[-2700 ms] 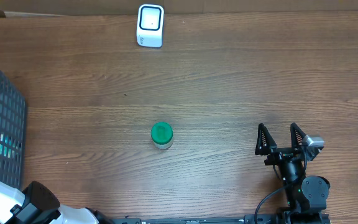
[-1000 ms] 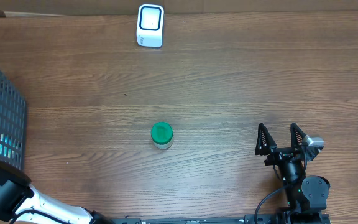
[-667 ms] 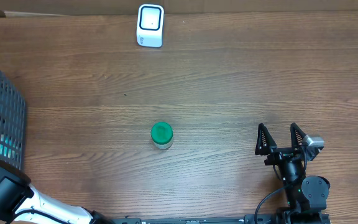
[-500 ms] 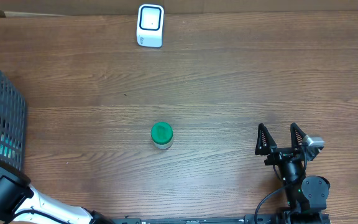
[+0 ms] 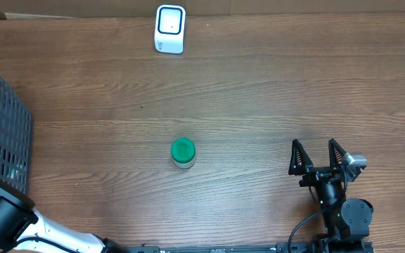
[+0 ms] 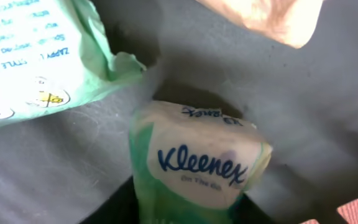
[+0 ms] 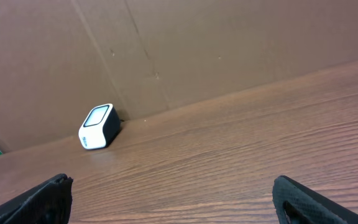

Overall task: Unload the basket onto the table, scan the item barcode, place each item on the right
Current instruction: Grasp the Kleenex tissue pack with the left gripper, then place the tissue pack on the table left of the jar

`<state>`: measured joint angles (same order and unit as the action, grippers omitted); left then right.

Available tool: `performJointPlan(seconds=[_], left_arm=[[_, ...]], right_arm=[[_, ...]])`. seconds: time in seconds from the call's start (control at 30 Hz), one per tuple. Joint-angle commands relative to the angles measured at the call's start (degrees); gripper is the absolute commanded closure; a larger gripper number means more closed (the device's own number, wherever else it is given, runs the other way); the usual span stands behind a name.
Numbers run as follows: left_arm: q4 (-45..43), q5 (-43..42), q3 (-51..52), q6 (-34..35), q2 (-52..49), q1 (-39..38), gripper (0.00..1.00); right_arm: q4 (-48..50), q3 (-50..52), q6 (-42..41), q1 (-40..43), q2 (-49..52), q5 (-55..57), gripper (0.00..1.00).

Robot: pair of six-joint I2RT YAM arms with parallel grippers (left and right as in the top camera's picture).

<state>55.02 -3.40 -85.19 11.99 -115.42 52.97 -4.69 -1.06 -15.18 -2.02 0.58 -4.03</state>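
Spread wide and holding nothing, the jaws of your right gripper (image 5: 320,156) are showing at lower right in the overhead view, well apart from everything else. The scanner (image 5: 169,29) is sitting at the top edge, left of centre, and a green-lidded jar (image 5: 183,152) is standing upright mid-frame. Your left arm (image 5: 2,223) is reaching from the lower left corner into the basket (image 5: 5,126) at the left edge — its gripper is hidden from here.

From the left wrist you are looking into that basket. The left gripper (image 6: 182,211) is pinching a Kleenex pack (image 6: 197,162) at lower centre, with dark fingers (image 6: 110,205) pressing either side of its lower end. A green wipes packet (image 6: 33,56) is lying at upper left, just beside it. You are likely dealing with the item to scan here: light, soft and wrapped in slick film, so it is going to squash and may slide. Holding it across the narrow sides is looking sensible, leaving the broad faces bare — the barcode is not showing.

From the right wrist you are seeing the scanner left of centre, with the open fingertips in both lower corners.
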Motion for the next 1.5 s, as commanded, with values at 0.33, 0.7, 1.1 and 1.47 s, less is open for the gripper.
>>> performJointPlan(seconds=[0.33, 0.7, 1.1, 1.47], left_arm=[[22.1, 0.0, -26.4, 7.3, 7.6, -0.1, 0.86], [27.1, -12.9, -41.2, 9.9, 31.5, -6.4, 0.85], [37.1, -2.3, -38.1, 8.6, 36.3, -34.1, 0.85], [26.5, 3.9, -8.1, 15.2, 36.3, -60.7, 0.84]], right_arm=[[0.3, 0.6, 0.2, -0.3, -0.4, 0.5, 0.00], [0.3, 0.6, 0.2, -0.3, -0.4, 0.5, 0.00], [0.3, 0.6, 0.2, -0.3, -0.4, 0.5, 0.00], [0.3, 0.6, 0.2, -0.3, -0.4, 0.5, 0.00]])
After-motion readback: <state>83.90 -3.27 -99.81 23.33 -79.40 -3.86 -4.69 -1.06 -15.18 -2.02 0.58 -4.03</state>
